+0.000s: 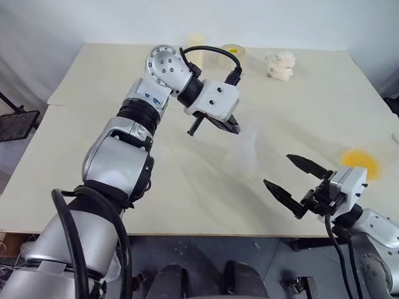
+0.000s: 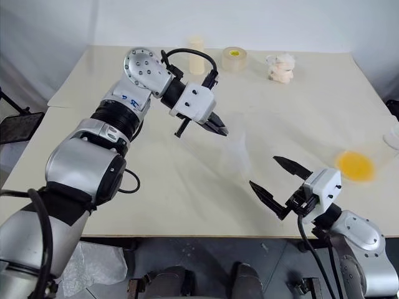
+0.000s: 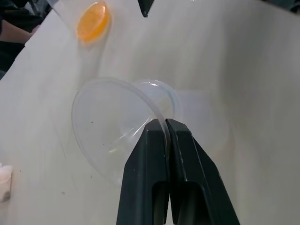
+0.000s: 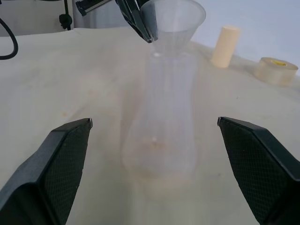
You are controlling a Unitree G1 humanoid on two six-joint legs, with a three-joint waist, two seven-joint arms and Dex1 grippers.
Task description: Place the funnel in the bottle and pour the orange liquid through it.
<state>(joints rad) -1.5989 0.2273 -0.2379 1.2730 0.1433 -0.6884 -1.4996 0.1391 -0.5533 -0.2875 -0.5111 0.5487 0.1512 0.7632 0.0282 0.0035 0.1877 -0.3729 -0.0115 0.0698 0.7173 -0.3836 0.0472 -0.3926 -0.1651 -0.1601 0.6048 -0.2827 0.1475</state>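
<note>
**Over the bottle's mouth, funnel not yet seated**

Above the bottle [image 4: 161, 122] at mid-desk, my left gripper [image 3: 165, 129] pinches the funnel's [image 4: 172, 21] rim, spout just at the neck — seating looks unfinished to me. The right gripper [image 1: 298, 176] waits beside it, fingers spread. The orange liquid [image 1: 360, 162] stands well apart — pouring remains.

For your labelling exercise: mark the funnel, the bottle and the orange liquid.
funnel [image 4: 174, 18]: right wrist view, on its cone wall.
bottle [image 4: 161, 136]: right wrist view, on its clear lower body.
orange liquid [image 2: 355, 165]: right eye view, middle of the orange patch.
</note>
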